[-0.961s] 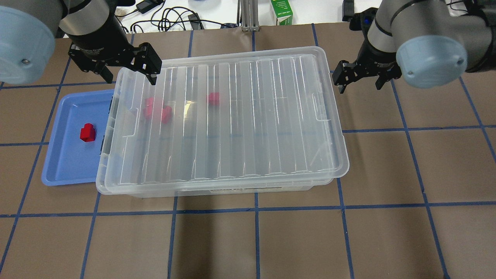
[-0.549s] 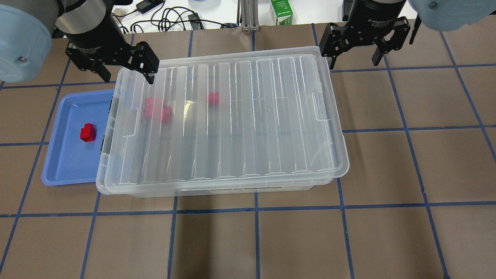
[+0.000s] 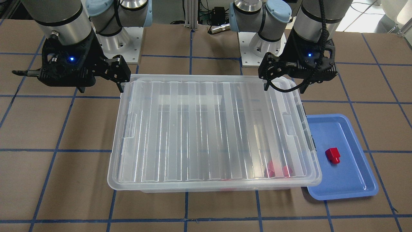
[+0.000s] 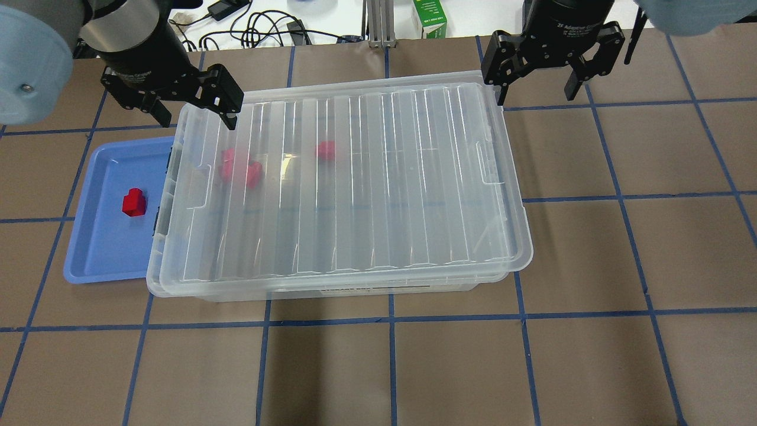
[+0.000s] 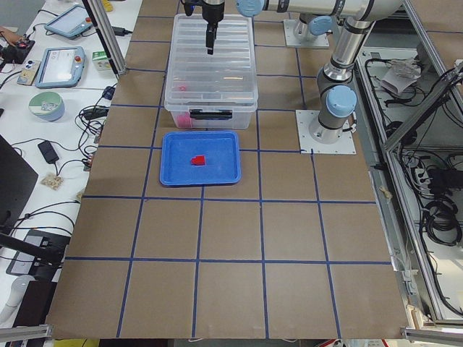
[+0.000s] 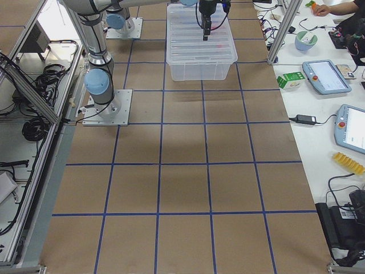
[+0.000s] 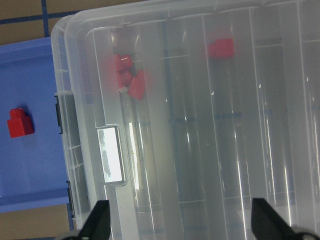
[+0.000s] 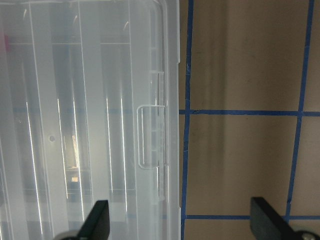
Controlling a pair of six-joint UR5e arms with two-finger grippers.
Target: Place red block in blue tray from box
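The box (image 4: 384, 177), a clear bin with its ribbed lid on, stands mid-table. Through the lid I see blurred red blocks (image 4: 239, 168) near its left end and one more (image 4: 325, 150). The blue tray (image 4: 106, 248) lies against the box's left end and holds one red block (image 4: 133, 202). My left gripper (image 4: 192, 115) is open and empty over the box's far left corner. My right gripper (image 4: 535, 92) is open and empty beside the far right corner. The left wrist view shows the tray's block (image 7: 20, 124) and the box's blocks (image 7: 129, 77).
A green carton (image 4: 430, 18) and cables (image 4: 260, 26) lie beyond the table's far edge. Black latches (image 4: 159, 219) sit on the box's end that faces the tray. Brown table surface with blue tape lines surrounds the box.
My right gripper has swung from beside the box's right end up to its far right corner and turned. My left gripper has barely shifted. Box, tray and blocks have not moved.
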